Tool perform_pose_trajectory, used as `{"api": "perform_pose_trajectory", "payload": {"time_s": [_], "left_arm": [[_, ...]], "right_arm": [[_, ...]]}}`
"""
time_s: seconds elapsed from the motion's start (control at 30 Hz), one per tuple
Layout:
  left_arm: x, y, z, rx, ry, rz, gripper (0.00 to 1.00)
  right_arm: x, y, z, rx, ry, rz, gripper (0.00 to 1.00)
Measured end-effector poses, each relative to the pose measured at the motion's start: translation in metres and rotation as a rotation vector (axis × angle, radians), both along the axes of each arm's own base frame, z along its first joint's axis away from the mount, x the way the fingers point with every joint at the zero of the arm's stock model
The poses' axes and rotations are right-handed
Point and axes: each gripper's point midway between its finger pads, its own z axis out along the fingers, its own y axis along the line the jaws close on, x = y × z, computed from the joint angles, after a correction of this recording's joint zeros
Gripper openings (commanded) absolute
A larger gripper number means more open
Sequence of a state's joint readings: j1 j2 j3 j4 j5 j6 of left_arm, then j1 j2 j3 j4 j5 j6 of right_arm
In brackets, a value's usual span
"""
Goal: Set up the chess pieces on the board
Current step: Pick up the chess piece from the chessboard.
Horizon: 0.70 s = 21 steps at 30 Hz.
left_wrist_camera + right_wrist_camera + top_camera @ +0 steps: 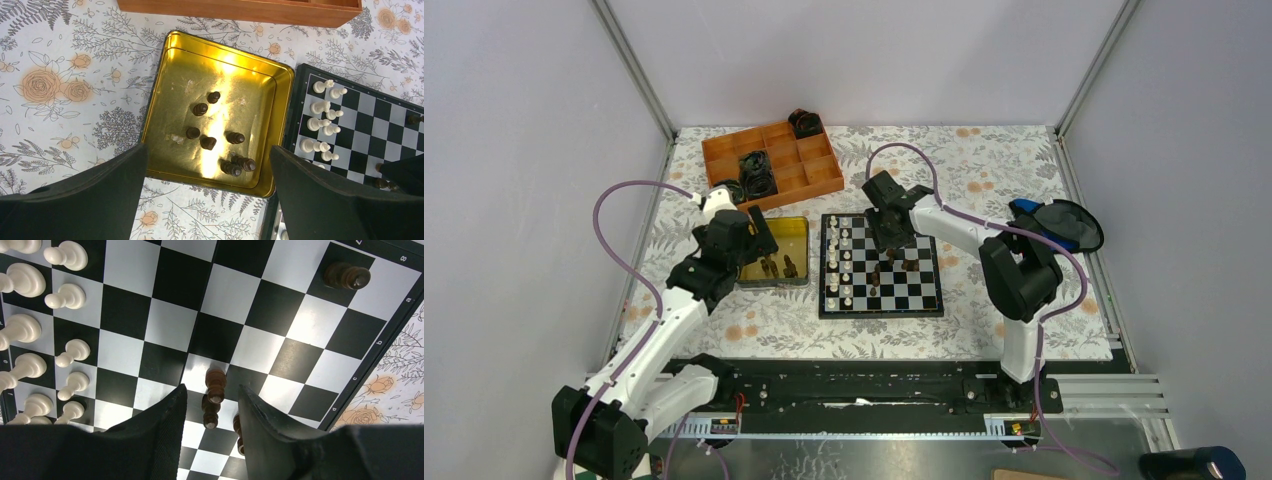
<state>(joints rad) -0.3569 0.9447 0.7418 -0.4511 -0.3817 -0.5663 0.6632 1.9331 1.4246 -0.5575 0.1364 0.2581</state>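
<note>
**Left pincer wide over tin, right pincer astride a dark piece**

Top view: small square black-and-white chessboard [881,312] mid floral-patterned worktop [984,180]. White chess pieces [844,262] ranked along its left side. Right pincer [890,243] above far-middle squares. Left pincer [762,243] above shallow gold metal tin [790,228], just left of board.

Left wrist: spread wide, gripping nothing, over several dark brown chess pieces [200,109] in tin.

Right wrist: partly open, flanking one dark brown piece [215,382] on board, gaps either side.

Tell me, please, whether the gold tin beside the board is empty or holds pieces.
Not empty: the gold tin holds several dark brown chess pieces scattered across its floor.
</note>
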Motion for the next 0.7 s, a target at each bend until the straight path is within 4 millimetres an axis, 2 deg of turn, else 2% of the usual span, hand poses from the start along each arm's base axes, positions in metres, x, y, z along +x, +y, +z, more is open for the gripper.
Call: {"api": "perform_pose_trajectory", "payload": {"time_s": [0.33,0.6,0.7], "left_arm": [[-0.0002,0.0002,-0.0042,0.005,0.012,0.000,0.99],[-0.0002,0.0001,-0.0044,0.005,0.013,0.000,0.99],[-0.0003,0.0002,-0.0045,0.005,0.013,0.000,0.99]], "right_arm": [[-0.0001,0.0013,-0.0073,-0.004,0.015,0.003,0.32],[0.0005,0.0002,-0.0087,-0.007,0.018,0.002,0.09],[0.0012,0.0003,-0.0079,-0.007,0.015,0.002,0.05]]}}
